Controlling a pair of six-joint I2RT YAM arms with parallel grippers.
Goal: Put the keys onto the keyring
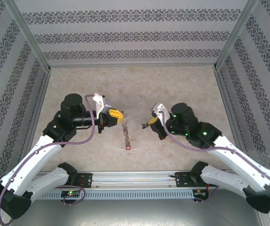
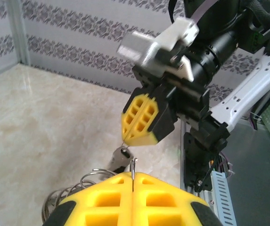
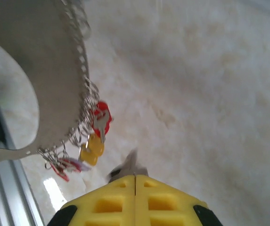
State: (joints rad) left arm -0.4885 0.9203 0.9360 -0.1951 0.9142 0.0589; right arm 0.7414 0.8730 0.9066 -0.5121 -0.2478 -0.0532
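My left gripper (image 1: 119, 114) is shut on the keyring (image 1: 125, 133), which hangs down from it as a string of small keys ending in a red tag. In the left wrist view the thin grey hoop wire (image 2: 133, 167) sticks up between my closed yellow fingertips (image 2: 111, 188), with small rings bunched at lower left. My right gripper (image 1: 147, 125) is shut on the key (image 2: 120, 158), a silver key with a black tag, dangling just beyond the hoop's tip. The right wrist view has the key (image 3: 129, 165) poking past the right gripper (image 3: 135, 177), with the fringed keyring (image 3: 93, 123) to its left.
The beige tabletop (image 1: 182, 84) is walled by patterned panels (image 1: 125, 28). A metal rail (image 1: 135, 179) with both arm bases runs along the near edge. A blurred grey shape (image 3: 26, 75) fills the upper left of the right wrist view.
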